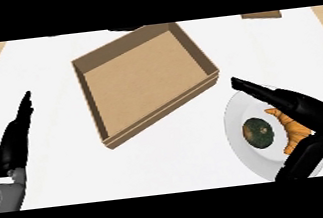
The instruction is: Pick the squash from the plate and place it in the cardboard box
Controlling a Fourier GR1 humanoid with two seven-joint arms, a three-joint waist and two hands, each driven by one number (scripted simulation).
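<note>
Right hand (pixel 310 114) spread open over plate (pixel 236 137), lower right, bracketing squash (pixel 257 131) for grasp. Cardboard box (pixel 146 80) waiting, upper centre. Left hand (pixel 14 143) straight-fingered, resting lower left.

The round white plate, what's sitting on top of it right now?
On the round white plate sit a dark green round squash and an orange croissant-like pastry. The black right hand arches over the plate's right side, covering part of the pastry and rim.

Matt cardboard box (pixel 146 77), glossy white plate (pixel 236 137)
</note>
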